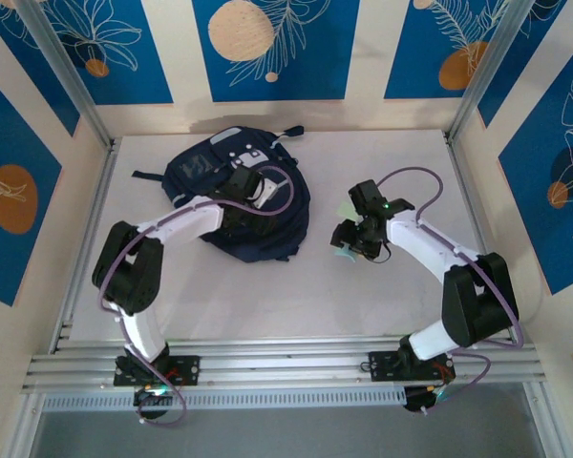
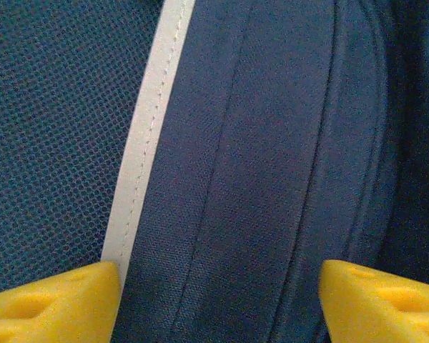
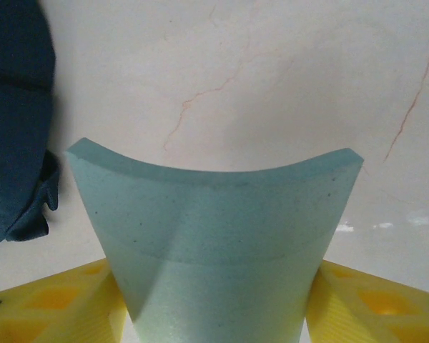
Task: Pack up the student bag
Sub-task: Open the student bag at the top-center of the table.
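Foam [image 3: 214,229] in right pincer [image 3: 216,309], left pincer [image 2: 218,300] parted over bag [image 2: 272,143]

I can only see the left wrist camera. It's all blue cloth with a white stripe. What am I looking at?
Observer: Your left claw is over the student bag, a navy backpack lying on the white table.
Operator: What's the other arm doing?
Observer: The right claw is squeezing a pale green foam piece, bent into a curve.
Operator: Is that near the bag?
Observer: No, it's apart from the bag, off to its right, above bare table.
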You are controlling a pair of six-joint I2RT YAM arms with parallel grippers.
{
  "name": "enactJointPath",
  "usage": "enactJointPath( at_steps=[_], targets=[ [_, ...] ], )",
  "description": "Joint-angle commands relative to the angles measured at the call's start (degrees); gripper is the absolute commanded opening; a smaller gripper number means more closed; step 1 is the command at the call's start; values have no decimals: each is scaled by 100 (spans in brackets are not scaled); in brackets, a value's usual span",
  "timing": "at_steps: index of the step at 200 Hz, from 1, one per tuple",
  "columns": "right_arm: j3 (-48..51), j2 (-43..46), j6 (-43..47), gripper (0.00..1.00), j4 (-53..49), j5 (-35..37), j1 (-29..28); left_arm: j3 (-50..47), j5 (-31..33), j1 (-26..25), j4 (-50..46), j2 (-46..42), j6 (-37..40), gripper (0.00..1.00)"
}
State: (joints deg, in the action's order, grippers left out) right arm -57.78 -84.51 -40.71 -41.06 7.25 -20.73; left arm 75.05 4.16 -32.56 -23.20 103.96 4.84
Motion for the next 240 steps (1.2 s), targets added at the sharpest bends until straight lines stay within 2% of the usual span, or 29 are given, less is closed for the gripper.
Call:
enactJointPath(
  at_steps=[1, 16, 27, 42, 53, 96, 143, 203, 240],
  targets=[
    [74, 205, -25, 62, 124, -206, 78, 271, 252, -84, -264, 184, 132, 63],
    [58, 197, -7, 62, 142, -230, 109, 337, 281, -82, -263, 233, 71, 49],
    [41, 190, 6, 62, 162, -254, 128, 385, 295, -81, -289, 247, 24, 34],
    [13, 166, 19, 62, 185, -285, 131, 413, 121, -84, -313, 198, -39, 21],
    [-20, 142, 23, 61, 207, -299, 140, 441, -54, -89, -353, 137, -144, 0],
    [-287, -1, -18, 59, 365, -597, 118, 627, -789, -25, -546, -265, -879, 0],
    [-876, -391, -186, 60, 754, -942, -99, 922, -1688, 320, -528, -515, -1695, 0],
    [-2588, -1901, -379, 60, 1055, -1192, -739, 951, -1958, 627, -90, -570, -2173, 0],
    [-3633, -2961, -639, 63, 959, -1336, -853, 933, -1950, 642, 14, -587, -2388, 0]
  ],
)
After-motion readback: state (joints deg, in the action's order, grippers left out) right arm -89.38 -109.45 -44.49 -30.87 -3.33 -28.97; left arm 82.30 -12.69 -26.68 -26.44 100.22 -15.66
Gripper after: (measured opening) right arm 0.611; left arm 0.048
